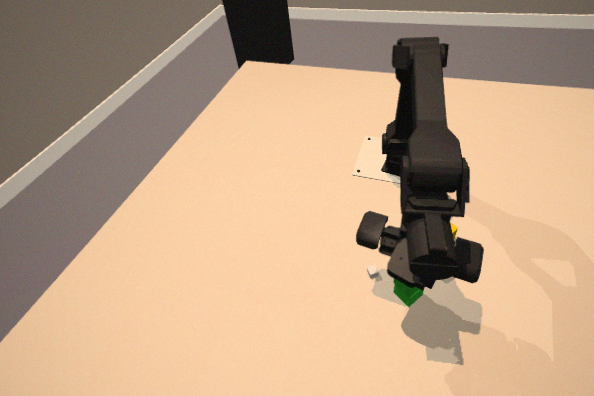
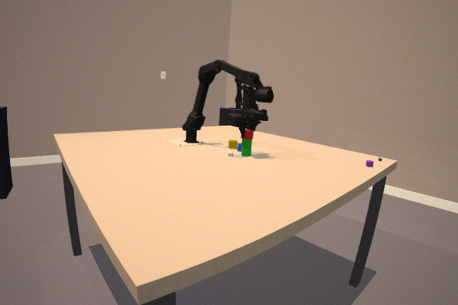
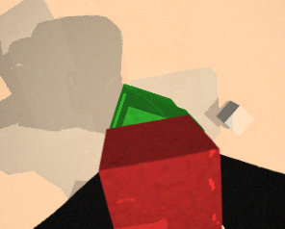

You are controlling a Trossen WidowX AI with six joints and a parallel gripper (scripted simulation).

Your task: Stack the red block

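Your gripper is clamped on the red block, which sits at the top of the green tower on the counter. The wrist view suggests an offset: release now and it may tip, or a sideways nudge topples the tower.

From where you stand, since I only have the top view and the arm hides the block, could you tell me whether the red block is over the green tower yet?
Observer: Yes. In the exterior view the red block sits directly above the green tower, seemingly touching its top.
Operator: Thank you. Is it lined up squarely?
Observer: Not quite; the wrist view shows a green corner poking out beyond the red block's edge.
Operator: Is anything close beside the tower?
Observer: A blue block, hidden in your view, stands just behind it, next to the yellow block.
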